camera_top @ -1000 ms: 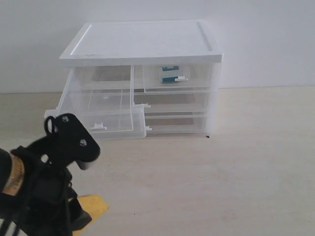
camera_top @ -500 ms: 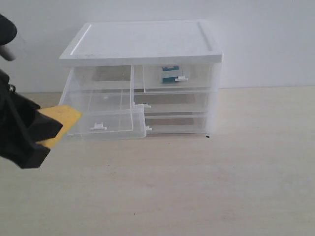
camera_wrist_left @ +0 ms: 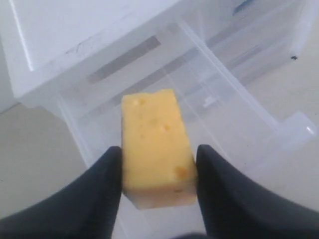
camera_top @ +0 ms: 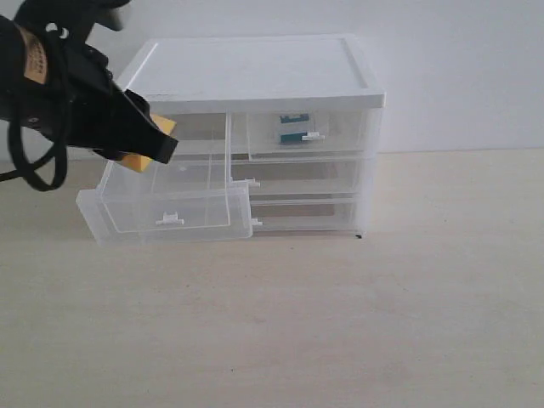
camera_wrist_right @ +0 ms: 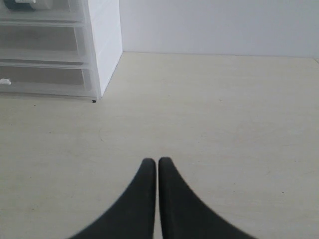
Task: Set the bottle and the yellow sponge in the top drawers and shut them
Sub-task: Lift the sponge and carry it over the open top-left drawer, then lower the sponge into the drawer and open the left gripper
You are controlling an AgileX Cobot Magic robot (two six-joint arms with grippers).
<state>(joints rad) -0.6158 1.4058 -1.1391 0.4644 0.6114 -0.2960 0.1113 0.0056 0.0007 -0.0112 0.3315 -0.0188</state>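
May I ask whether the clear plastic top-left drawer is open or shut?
Open: the clear plastic top-left drawer juts forward of the white-topped cabinet.

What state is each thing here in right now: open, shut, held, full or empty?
Sponge: held over the open drawer.
Left end effector: shut on the sponge.
Right end effector: shut, empty.
Left top drawer: pulled open, empty.
Right top drawer: shut, bottle inside.
Bottle: inside the right top drawer.
Middle drawer: shut.
Bottom drawer: shut.
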